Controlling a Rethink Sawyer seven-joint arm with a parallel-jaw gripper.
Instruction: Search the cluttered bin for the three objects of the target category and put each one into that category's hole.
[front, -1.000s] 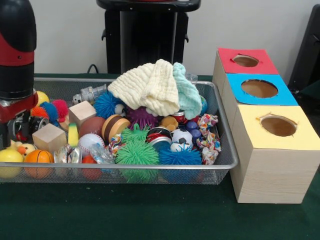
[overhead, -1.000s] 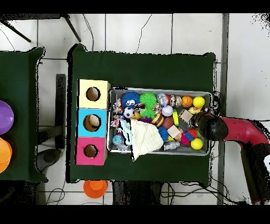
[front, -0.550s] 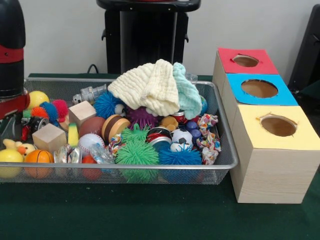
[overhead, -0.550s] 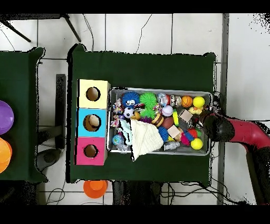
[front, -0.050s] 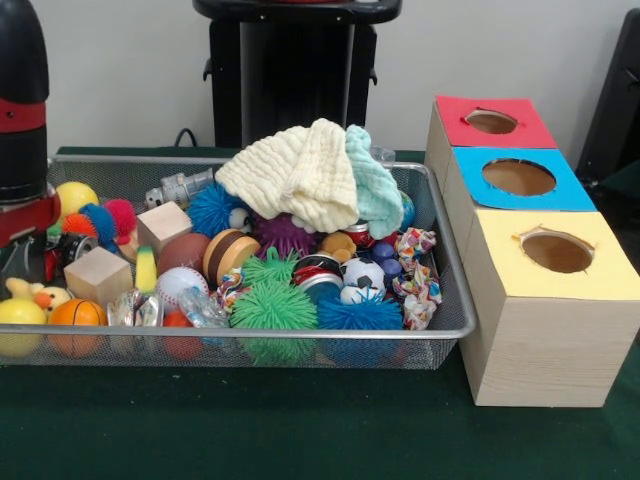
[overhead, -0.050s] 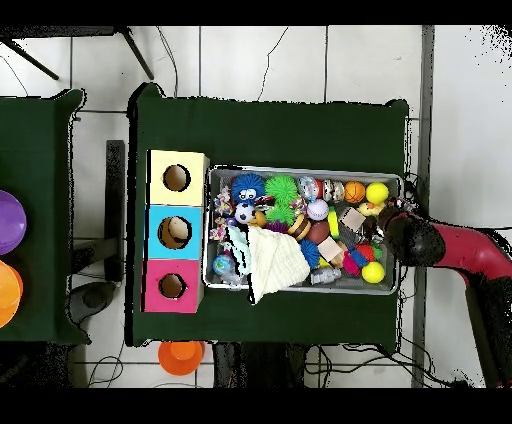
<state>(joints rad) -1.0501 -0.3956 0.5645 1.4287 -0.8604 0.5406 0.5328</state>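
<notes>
Since a second ago the arm (front, -0.050s: 22, 110) has drawn back toward the bin's (front, -0.050s: 250, 345) end by the yellow ball (front, -0.050s: 75, 195); whether its hand is spread is unclear. Beside the bin stands the three-holed box (front, -0.050s: 540, 330). Cream cloth (front, -0.050s: 295, 170) tops the clutter.

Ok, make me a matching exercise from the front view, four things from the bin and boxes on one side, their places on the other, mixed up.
Things:
1. pale yellow knitted cloth
2. orange basketball toy
3. red-topped box hole
4. yellow-topped box hole

Places:
A. nearest the camera in the box row
B. piled on top at the bin's back
C. farthest in the box row
D. bin's front left corner

Pairs: 1-B, 2-D, 3-C, 4-A
</notes>
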